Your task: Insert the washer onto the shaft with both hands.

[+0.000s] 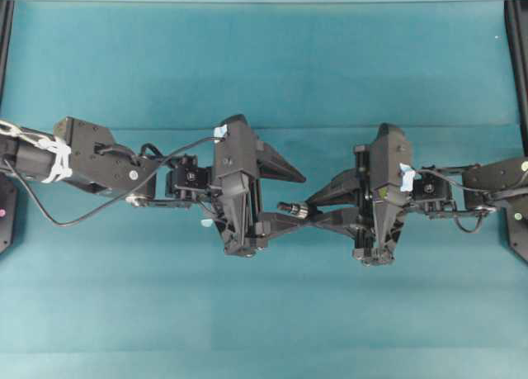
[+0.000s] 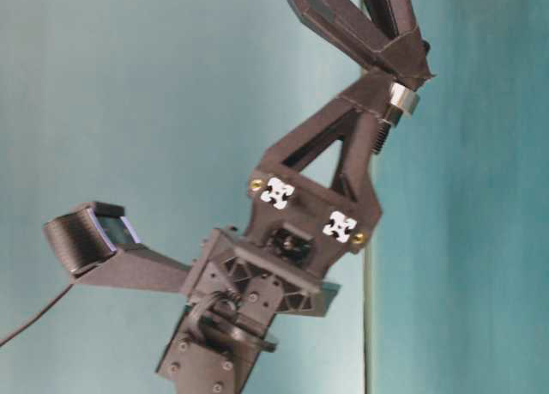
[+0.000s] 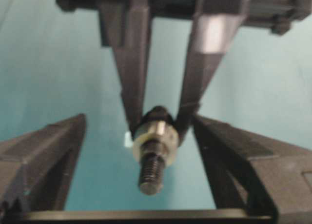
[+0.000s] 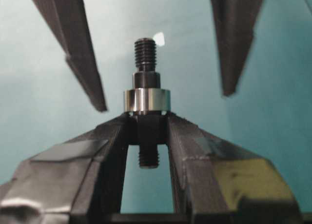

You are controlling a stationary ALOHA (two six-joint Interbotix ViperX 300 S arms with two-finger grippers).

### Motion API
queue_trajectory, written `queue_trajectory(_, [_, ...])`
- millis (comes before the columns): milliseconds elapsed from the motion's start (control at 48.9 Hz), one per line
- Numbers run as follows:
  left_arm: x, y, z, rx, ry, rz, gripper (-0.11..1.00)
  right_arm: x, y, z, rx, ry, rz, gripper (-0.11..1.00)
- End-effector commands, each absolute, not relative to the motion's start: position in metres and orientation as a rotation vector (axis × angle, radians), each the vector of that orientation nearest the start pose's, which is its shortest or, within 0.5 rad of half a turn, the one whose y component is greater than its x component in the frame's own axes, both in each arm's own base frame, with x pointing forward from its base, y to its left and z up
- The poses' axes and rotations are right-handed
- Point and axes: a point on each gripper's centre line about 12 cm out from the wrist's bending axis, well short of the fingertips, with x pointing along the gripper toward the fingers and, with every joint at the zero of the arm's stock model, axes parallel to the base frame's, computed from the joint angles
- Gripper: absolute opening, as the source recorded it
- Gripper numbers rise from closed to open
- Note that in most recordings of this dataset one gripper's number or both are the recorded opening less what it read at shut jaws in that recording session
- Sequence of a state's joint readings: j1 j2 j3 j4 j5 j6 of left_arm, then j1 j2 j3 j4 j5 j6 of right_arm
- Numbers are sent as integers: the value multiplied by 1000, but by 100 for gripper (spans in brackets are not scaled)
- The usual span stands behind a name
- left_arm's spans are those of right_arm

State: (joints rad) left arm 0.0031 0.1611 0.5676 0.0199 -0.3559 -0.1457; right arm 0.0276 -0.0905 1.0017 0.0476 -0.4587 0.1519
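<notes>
Washer (image 4: pixel 146 100) sits on shaft (image 4: pixel 145 53), mid-air over desk (image 1: pixel 264 57). Right fingers (image 4: pixel 114 136) clamped on shaft; threaded end points left. Left fingers (image 4: pixel 80 63) spread apart on both sides of shaft, touching nothing.

Even bright light, soft-blurred wrist views

Your two arms reach in level from opposite sides and meet nose to nose over the middle. Your right gripper (image 1: pixel 323 208) has its fingers (image 4: pixel 109 151) drawn in tight, pinching what sits between the tips. Your left gripper (image 1: pixel 295 201) stands spread wide, its fingers (image 4: pixel 83 53) splayed to either side of the right one's tips without touching them.
</notes>
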Motion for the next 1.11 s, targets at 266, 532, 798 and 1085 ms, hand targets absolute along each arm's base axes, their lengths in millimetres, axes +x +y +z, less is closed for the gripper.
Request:
queue_trajectory(266, [438, -7, 185, -121, 366, 2, 93, 328, 7, 151, 170, 420, -29, 0])
queue_trajectory(532, [416, -8, 192, -114, 449, 5, 93, 327, 7, 151, 169, 422, -29, 0])
queue_trajectory(798, [385, -7, 195, -87, 534, 7, 93, 326, 7, 148, 169, 455, -31, 0])
queue_trajectory(1085, [361, -7, 197, 28, 621, -24, 92, 326, 7, 148, 168, 459, -30, 0])
